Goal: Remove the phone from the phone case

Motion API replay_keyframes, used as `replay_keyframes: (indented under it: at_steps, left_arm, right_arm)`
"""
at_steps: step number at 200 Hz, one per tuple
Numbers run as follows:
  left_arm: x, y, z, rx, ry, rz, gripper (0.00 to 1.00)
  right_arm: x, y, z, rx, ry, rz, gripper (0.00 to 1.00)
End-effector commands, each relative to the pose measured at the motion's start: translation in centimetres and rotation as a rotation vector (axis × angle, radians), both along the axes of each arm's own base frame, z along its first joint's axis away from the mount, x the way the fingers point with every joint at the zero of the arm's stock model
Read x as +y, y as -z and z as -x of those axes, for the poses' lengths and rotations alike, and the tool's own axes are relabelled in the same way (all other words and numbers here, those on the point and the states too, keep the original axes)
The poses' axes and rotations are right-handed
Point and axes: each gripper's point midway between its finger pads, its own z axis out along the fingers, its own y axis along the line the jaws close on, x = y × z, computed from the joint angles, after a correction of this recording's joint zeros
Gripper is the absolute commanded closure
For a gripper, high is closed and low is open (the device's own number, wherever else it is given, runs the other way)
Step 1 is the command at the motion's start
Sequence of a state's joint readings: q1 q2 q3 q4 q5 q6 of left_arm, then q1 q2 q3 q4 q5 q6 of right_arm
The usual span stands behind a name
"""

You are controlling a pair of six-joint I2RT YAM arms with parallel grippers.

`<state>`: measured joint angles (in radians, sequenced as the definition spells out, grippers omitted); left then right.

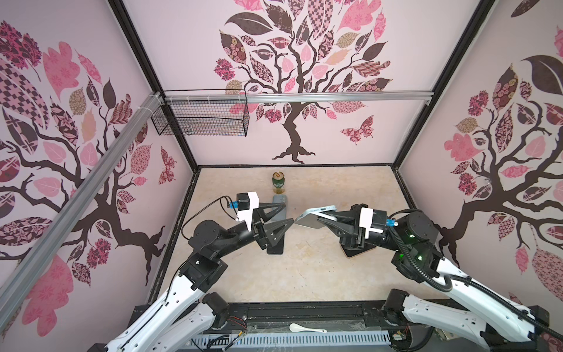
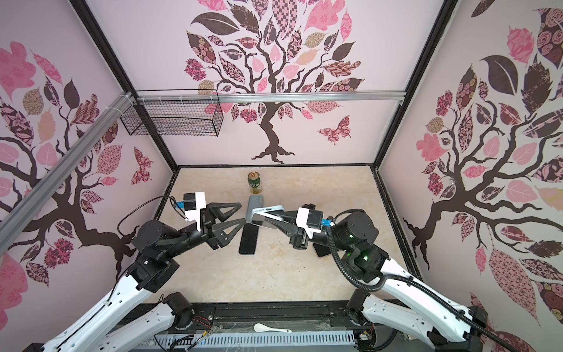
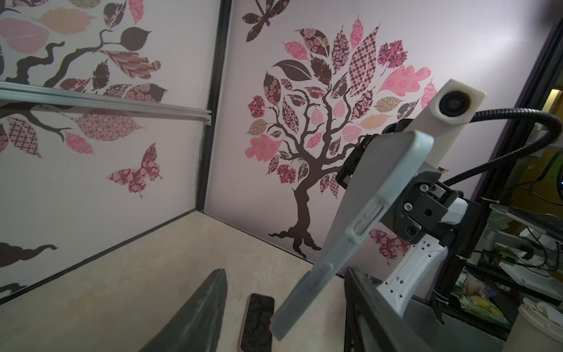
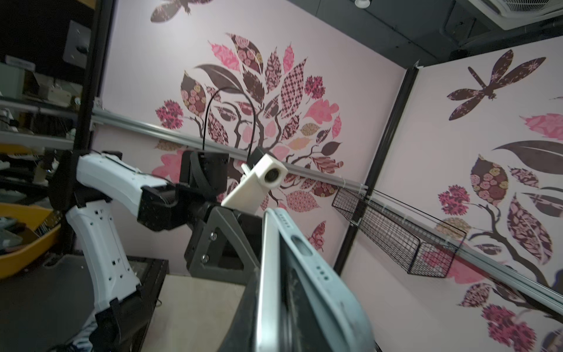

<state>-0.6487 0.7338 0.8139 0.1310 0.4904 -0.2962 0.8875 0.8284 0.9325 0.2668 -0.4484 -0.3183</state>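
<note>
Phone in pale grey-blue rubbery case [image 2: 271,209] is hanging clamped in right gripper [image 2: 266,220], long axis aiming into left gripper [image 2: 242,211], jaws parted.

We reckon it's a robot lab test booth: tree-sticker walls [image 1: 213,152], a bare metal rail [image 1: 335,97], a wire basket [image 1: 201,119] at 11 o'clock, and cluttered shelves [image 4: 36,91] outside the frame.

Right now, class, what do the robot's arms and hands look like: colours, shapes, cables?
White shells, black joints on left arm and right arm. Black triangular fingers, white camera blocks on left hand and right hand. Thin black cable left; ribbed black hose right.
</note>
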Motion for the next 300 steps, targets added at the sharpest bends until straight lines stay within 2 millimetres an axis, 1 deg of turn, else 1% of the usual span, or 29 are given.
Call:
replay_keyframes:
  at_steps: [1,29,43,60,68,92,113,135,167,198,214,274,300]
  left_arm:
    - [0.7,1.2,-0.2,0.029,-0.04,-0.172,0.37]
    - [0.6,2.4,-0.8,0.072,-0.037,-0.3,0.39]
    - [0.5,2.8,-1.4,0.105,-0.037,-0.341,0.4]
    - [0.0,3.6,-2.1,0.14,-0.017,-0.395,0.41]
    - [-0.3,3.8,-2.2,0.147,0.003,-0.413,0.41]
    - [-1.6,4.1,-2.1,0.158,0.085,-0.424,0.39]
    - [-2.8,4.5,-1.6,0.175,0.177,-0.425,0.37]
    - [-4.0,5.1,-1.0,0.178,0.216,-0.437,0.37]
    - [-5.6,5.9,-0.5,0.15,0.205,-0.481,0.38]
    - [-6.0,6.6,-1.1,0.18,0.193,-0.493,0.4]
    - [-6.2,6.7,-1.3,0.183,0.192,-0.497,0.41]
    - [-7.0,7.3,-0.6,0.2,0.265,-0.516,0.44]
    - [-7.2,8.1,-0.5,0.215,0.277,-0.538,0.46]
  right_arm:
    - [-0.8,3.4,-1.9,-0.109,0.161,0.229,1.0]
    - [-0.8,6.2,-2.9,-0.133,0.208,0.361,1.0]
    - [-0.6,7.8,-3.5,-0.129,0.215,0.418,1.0]
    - [-0.2,10.0,-4.3,-0.113,0.21,0.49,1.0]
    - [-0.2,10.8,-4.6,-0.102,0.201,0.507,1.0]
    - [0.1,12.2,-4.9,-0.076,0.16,0.522,1.0]
    - [0.6,13.1,-4.7,-0.092,0.122,0.544,1.0]
    - [1.0,13.8,-4.4,-0.111,0.084,0.561,1.0]
    - [1.3,14.7,-4.3,-0.119,0.059,0.589,1.0]
    - [1.5,14.7,-4.0,-0.132,0.037,0.586,1.0]
    - [1.5,14.8,-3.9,-0.133,0.028,0.592,1.0]
    - [1.7,15.2,-3.9,-0.128,0.02,0.6,1.0]
    - [1.7,15.1,-3.9,-0.129,0.019,0.599,1.0]
